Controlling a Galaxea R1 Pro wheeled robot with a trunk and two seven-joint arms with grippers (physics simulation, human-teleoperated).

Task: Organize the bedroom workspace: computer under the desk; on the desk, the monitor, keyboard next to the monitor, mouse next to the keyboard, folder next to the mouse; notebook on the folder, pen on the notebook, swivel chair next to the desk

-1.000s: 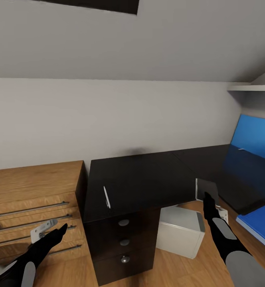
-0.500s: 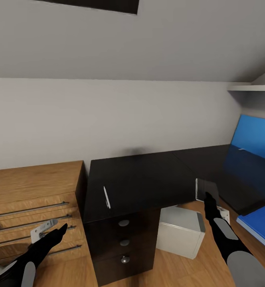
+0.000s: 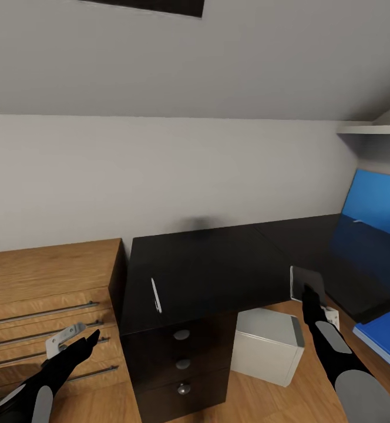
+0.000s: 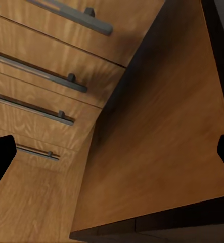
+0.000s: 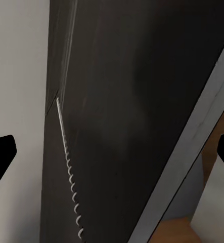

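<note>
Head view: the whole picture has slid slightly, so the camera moved; right gripper clamps the upright notebook just off the desk front, pen on the desk, left gripper spread and empty.

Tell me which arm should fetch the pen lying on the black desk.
Left. The left fingers are empty and nearer the pen, which lies at the end of the desk beside the dresser. The right fingers are at the notebook, apparently carrying it.
</note>
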